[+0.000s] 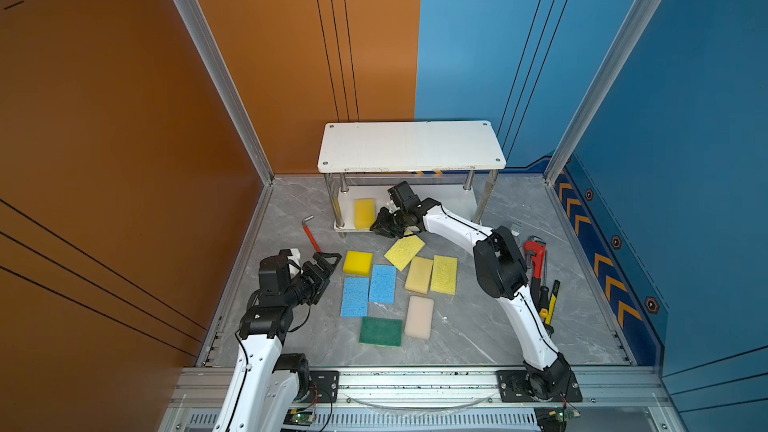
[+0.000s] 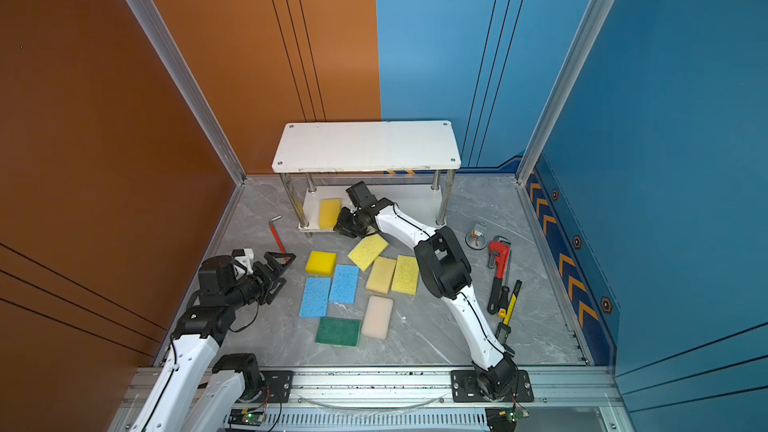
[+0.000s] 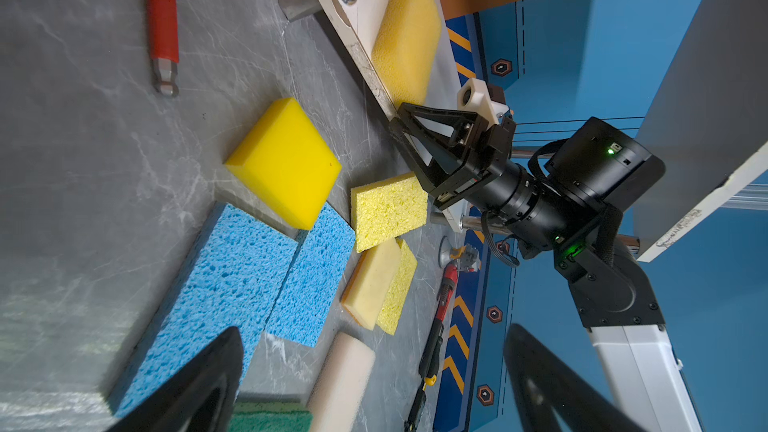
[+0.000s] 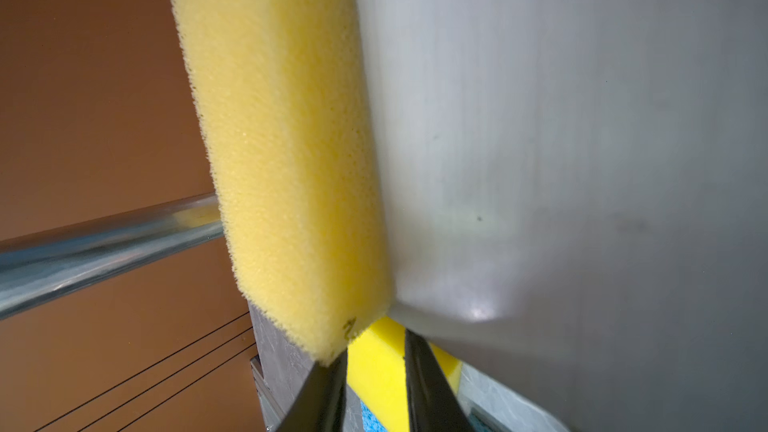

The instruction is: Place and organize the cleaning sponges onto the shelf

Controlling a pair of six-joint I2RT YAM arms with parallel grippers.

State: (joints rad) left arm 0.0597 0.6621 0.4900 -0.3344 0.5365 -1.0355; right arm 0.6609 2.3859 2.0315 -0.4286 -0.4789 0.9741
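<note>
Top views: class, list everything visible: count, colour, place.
shelf: one, white and chrome, back of table
bright yellow sponges: two, one on shelf's lower board, one on table
blue sponges: two, side by side, table
tan sponge: one, mid-table
pale yellow sponges: two, flanking tan sponge
cream-pink sponge: one, table front
dark green sponge: one, table front
hex key: one, red-handled, left of shelf
pipe wrench: one, red, table's right
hand tools: several, black and yellow, beside wrench
left claw: black, open, near hex key
right claw: black, mostly shut, at shelf's lower board

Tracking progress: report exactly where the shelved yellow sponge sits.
In both top views the yellow sponge lies on the shelf, at its lower board's left end, the right gripper close beside it.
</note>
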